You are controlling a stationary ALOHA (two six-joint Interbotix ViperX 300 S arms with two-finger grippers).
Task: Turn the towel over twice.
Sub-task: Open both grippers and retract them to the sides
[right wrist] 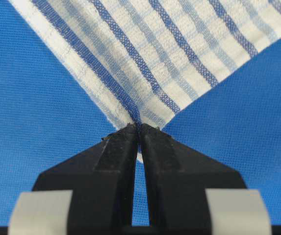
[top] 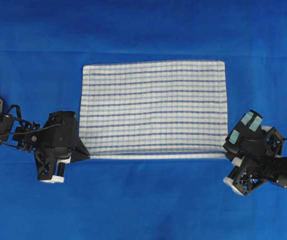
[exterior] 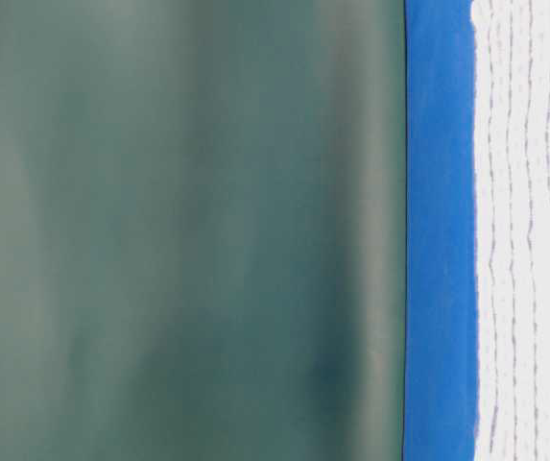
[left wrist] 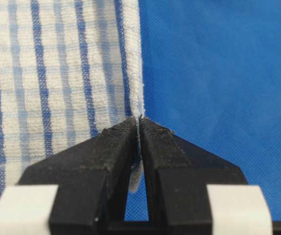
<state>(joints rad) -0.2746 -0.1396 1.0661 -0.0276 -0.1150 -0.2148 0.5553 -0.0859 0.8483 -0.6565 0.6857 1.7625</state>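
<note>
Towel, large, rectangular, white cloth with dark-blue and light-blue stripes, lies flat on the blue-covered table. My left pincer pinches its near left corner, my right pincer its near right corner. Both grips are thin; uneven lifting could slip a corner free. I see no containers.

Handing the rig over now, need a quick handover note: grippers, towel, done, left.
Left gripper: shut on the towel, at its near left corner.
Right gripper: shut on the near right corner.
Towel: spread flat on the blue table cloth, near edge pulled straight between the two grips.
Done: both corners pinched. How many flips are complete cannot be told.
Left: lift and turn it over.
</note>
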